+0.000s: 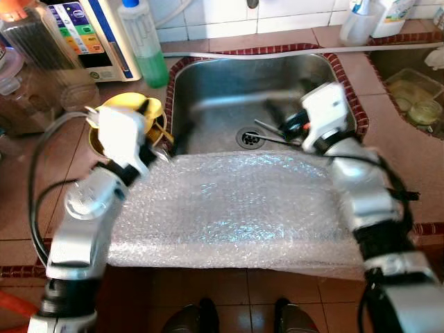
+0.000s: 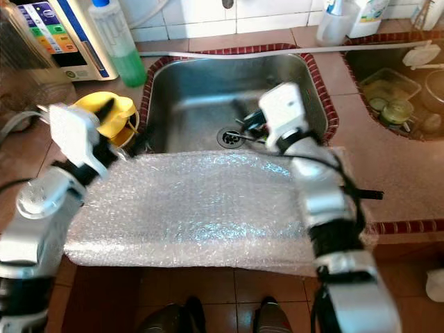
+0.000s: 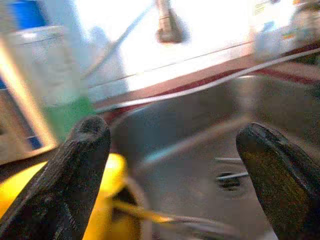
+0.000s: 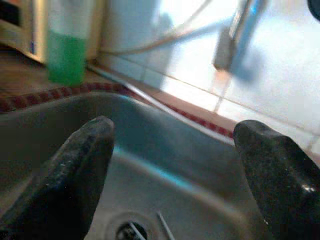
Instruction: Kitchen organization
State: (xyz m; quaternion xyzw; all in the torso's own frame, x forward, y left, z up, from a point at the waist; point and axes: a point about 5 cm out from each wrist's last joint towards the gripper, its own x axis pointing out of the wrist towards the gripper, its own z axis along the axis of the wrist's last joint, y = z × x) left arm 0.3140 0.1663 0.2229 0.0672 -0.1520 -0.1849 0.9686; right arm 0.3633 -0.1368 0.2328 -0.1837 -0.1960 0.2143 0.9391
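Both hands [image 1: 170,135] [image 1: 274,118] spread, empty, right one above sink [image 1: 208,83], left one at its left edge; bubble wrap [image 1: 229,208] long axis left-right.

You have one steel sink [image 1: 208,90] with one drain [image 1: 250,137] and a couple of thin utensils [image 1: 274,132] lying beside that drain; their exact number can't be told. One sheet of bubble wrap [image 1: 236,208] lies across the sink's front edge. One yellow container [image 1: 132,107] sits at the sink's left. One bottle of green liquid [image 1: 146,41] stands behind it, next to one white appliance [image 1: 87,38]. Two arms reach in, so you have two grippers: the left gripper [image 3: 175,170] and the right gripper [image 4: 175,170], each with two black fingers spread apart.
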